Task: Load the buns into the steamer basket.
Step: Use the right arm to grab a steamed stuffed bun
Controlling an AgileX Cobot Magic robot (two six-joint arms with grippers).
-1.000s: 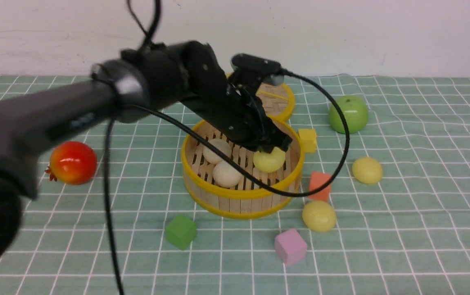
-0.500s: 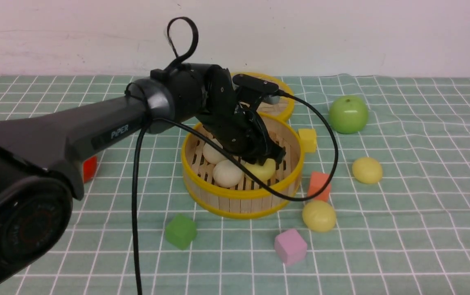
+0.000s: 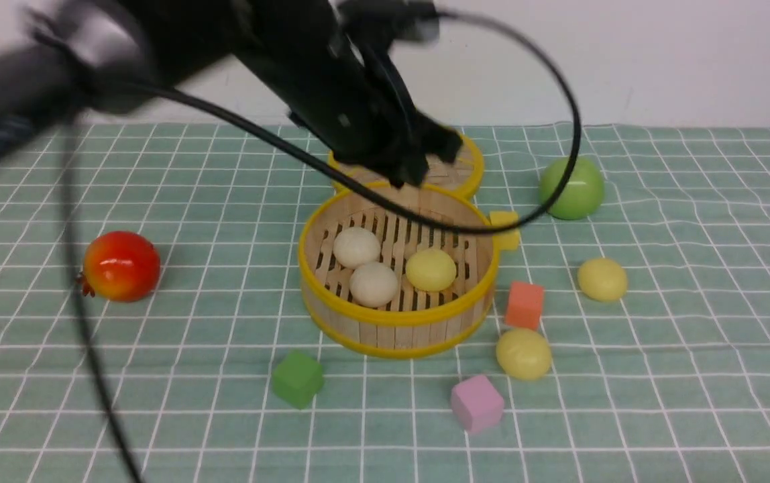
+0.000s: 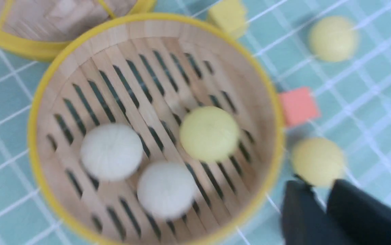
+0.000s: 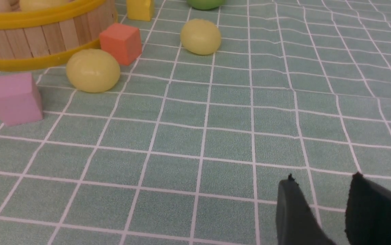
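Buns inside: three lie on the slats of the steamer basket (image 3: 392,332). Two are off-white buns (image 3: 357,247), close together, and the inner yellow bun (image 3: 430,270) sits just beside them.
Buns outside: the near yellow bun (image 3: 523,353) rests on the checked cloth (image 3: 693,376) just beside the basket wall, with the orange cube (image 3: 524,304) right behind it. The far yellow bun (image 3: 601,279) lies well apart, to the right.
Progress: by my count, three of five are in.
My left pincer (image 4: 321,197): it hangs above the basket's far rim, in front of the woven lid (image 3: 463,164). The fingers are drawn almost together with nothing between them.
My right pincer (image 5: 323,180): low over bare cloth on the right, jaws apart, empty.
Risk, crowding: the near bun is hemmed in by the wall, the orange cube and the pink cube (image 3: 476,402). A finger could shove a cube or nudge the basket.
Risk, slip: these smooth domes could squirt from a pinch and roll.
Risk, cable: my black cable (image 3: 559,80) loops across the basket and might catch the rim.
Writing: none legible. My left arm is smeared by blur and the cubes are unmarked.
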